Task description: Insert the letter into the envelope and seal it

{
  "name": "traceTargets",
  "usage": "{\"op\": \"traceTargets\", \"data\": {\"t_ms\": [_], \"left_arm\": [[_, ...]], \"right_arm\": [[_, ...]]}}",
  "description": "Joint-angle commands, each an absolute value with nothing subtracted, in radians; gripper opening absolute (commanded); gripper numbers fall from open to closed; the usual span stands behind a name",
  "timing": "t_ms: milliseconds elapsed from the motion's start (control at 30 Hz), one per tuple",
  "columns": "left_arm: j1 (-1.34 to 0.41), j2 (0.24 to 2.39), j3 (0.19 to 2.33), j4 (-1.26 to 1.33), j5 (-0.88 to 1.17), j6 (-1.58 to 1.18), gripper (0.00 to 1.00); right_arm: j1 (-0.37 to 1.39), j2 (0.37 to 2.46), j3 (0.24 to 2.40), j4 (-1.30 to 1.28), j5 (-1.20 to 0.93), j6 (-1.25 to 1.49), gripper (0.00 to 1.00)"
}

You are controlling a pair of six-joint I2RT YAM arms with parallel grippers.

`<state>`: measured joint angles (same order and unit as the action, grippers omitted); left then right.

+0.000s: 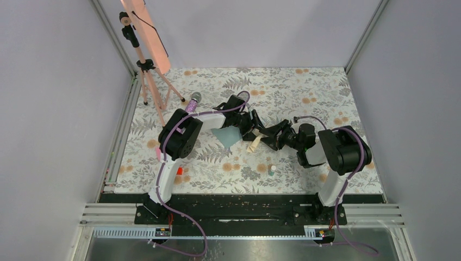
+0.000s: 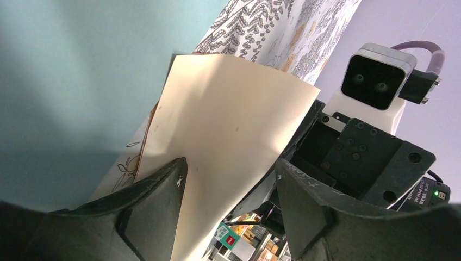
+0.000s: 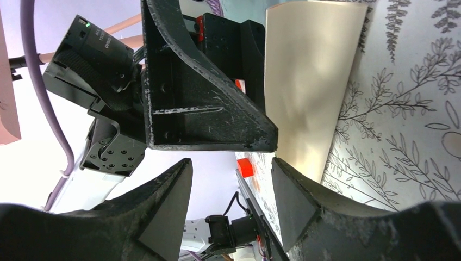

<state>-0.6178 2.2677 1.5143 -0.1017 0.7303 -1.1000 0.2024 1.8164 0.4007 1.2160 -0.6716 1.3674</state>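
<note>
R gripper (image 3: 231, 162) nearest, jaws spread. Just beyond it, thin tan-peach paper letter (image 2: 228, 119) stands tilted, lower edge running into gap of L gripper (image 2: 231, 162), jaws also spread, not pinching it. Flat teal paper envelope (image 1: 227, 136) beside letter, under L gripper, on floral-print worktop (image 1: 272, 87).

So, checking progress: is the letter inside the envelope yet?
Out: the letter shows bare top corners beside the envelope, not tucked inside.

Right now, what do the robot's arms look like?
Both arms, left and right, have white links, chunky black joints and purple cables. The fingers are black, scuffed wedges. A white camera box sits on the right wrist.
</note>
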Motion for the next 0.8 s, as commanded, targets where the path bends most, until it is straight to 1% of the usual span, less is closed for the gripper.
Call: {"op": "traceTargets", "data": {"t_ms": [0, 33, 133, 200, 333, 500, 567, 667, 767], "left_arm": [[-0.622, 2.250, 1.505, -0.130, 0.724, -1.077, 0.63], [-0.622, 2.252, 1.506, -0.130, 0.726, -1.077, 0.63], [-0.620, 2.249, 1.509, -0.130, 0.727, -1.077, 0.55], [-0.618, 2.241, 1.510, -0.125, 0.734, -1.077, 0.53], [-0.610, 2.183, 1.522, -0.106, 0.749, -1.075, 0.55], [-0.594, 2.099, 1.547, -0.122, 0.770, -1.044, 0.58], [-0.588, 2.065, 1.538, -0.144, 0.763, -1.021, 0.59], [-0.581, 2.027, 1.518, -0.181, 0.736, -0.991, 0.60], [-0.568, 2.002, 1.480, -0.215, 0.698, -0.959, 0.60]], "right_arm": [[0.205, 1.768, 0.400, 1.180, -0.658, 1.311, 0.62], [0.204, 1.759, 0.396, 1.167, -0.657, 1.304, 0.62], [0.197, 1.721, 0.382, 1.128, -0.655, 1.282, 0.62], [0.180, 1.682, 0.372, 1.081, -0.653, 1.258, 0.62], [0.094, 1.569, 0.361, 0.900, -0.647, 1.168, 0.63], [0.066, 1.416, 0.486, 0.389, -0.573, 0.903, 0.65], [0.066, 1.394, 0.534, 0.262, -0.539, 0.842, 0.65], [0.066, 1.398, 0.576, 0.186, -0.529, 0.807, 0.65], [0.067, 1.436, 0.585, 0.195, -0.550, 0.823, 0.64]]}}
